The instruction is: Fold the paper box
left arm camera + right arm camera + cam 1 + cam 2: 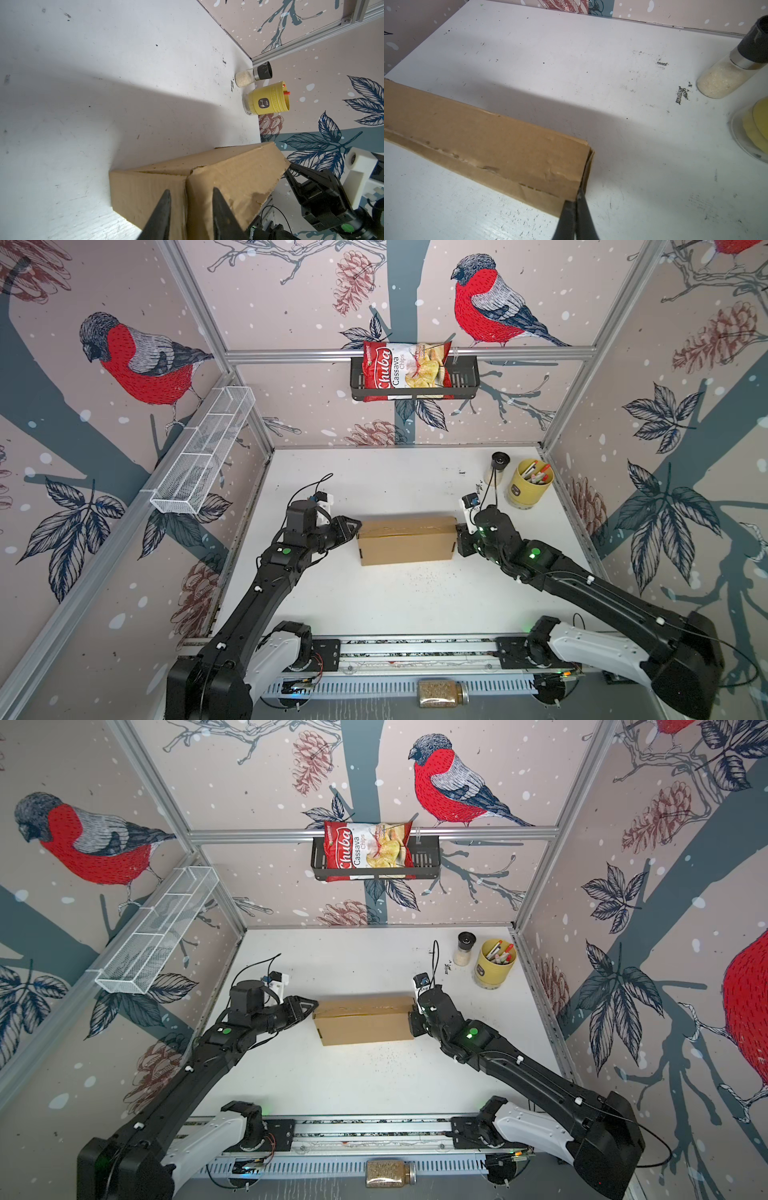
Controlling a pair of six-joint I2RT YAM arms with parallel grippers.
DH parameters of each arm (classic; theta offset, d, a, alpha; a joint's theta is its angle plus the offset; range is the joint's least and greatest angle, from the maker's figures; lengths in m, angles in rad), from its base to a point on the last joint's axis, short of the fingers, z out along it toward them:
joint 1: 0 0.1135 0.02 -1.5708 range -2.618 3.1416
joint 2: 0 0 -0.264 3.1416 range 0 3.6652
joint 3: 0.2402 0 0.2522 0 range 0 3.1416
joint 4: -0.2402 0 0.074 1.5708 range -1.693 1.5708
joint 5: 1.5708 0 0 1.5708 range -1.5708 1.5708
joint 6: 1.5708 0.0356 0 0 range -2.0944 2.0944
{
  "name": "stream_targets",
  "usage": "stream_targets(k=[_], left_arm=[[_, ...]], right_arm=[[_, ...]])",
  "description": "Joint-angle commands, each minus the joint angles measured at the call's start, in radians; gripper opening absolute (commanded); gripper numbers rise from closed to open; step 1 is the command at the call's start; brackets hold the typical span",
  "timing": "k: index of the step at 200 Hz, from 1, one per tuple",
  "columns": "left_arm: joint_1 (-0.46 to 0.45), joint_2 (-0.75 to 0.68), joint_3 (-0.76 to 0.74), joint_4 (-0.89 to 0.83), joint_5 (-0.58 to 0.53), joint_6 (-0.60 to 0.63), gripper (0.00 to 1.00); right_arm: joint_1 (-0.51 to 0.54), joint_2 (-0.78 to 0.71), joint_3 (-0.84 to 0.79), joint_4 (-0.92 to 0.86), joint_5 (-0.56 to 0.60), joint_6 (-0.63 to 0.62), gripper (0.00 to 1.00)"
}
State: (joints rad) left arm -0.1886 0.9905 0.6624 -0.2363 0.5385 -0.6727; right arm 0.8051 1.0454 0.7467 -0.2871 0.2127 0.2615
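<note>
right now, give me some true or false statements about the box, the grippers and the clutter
The paper box lies between the left gripper and the right gripper: true.
The left gripper is shut: false, its jaws stand apart.
The right gripper is shut: true.
The chips bag lies beside the box: false, it sits in the hanging black basket.
The yellow cup holds pens: true.

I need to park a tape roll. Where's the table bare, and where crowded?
Bare: the table strip between the paper box and the back wall, and the patch between box and front rail. Crowded: the back right corner with shaker and yellow cup, and both box ends, at the left gripper and right gripper.
</note>
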Motion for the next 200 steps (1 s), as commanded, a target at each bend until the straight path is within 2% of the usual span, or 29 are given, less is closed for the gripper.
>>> stream_targets(k=[1, 21, 60, 87, 115, 140, 168, 200], left_arm=[[0.001, 0.014, -0.011, 0.060, 0.061, -0.002, 0.44], [0.001, 0.005, -0.023, 0.049, 0.058, 0.000, 0.39], [0.018, -0.041, -0.056, -0.006, -0.004, 0.044, 0.19], [0.032, -0.042, -0.043, -0.018, 0.018, 0.047, 0.21], [0.033, -0.051, 0.001, -0.050, 0.033, 0.041, 0.36], [0.032, -0.067, -0.007, -0.048, 0.080, 0.032, 0.41], [0.032, -0.099, -0.058, -0.020, 0.074, 0.021, 0.38], [0.032, -0.100, -0.119, -0.025, 0.080, 0.029, 0.22]], right_arm=[[0.006, 0.000, -0.015, -0.046, -0.009, 0.011, 0.02], [0.006, 0.003, -0.019, -0.044, -0.006, 0.009, 0.02], [0.007, 0.008, -0.030, -0.032, -0.002, 0.009, 0.02], [0.008, 0.011, -0.033, -0.027, -0.003, 0.010, 0.02], [0.009, 0.013, -0.035, -0.026, -0.001, 0.011, 0.02], [0.009, 0.016, -0.033, -0.027, 0.002, 0.013, 0.02], [0.008, 0.016, -0.038, -0.026, 0.006, 0.016, 0.02], [0.010, 0.021, -0.037, -0.025, 0.007, 0.015, 0.02]])
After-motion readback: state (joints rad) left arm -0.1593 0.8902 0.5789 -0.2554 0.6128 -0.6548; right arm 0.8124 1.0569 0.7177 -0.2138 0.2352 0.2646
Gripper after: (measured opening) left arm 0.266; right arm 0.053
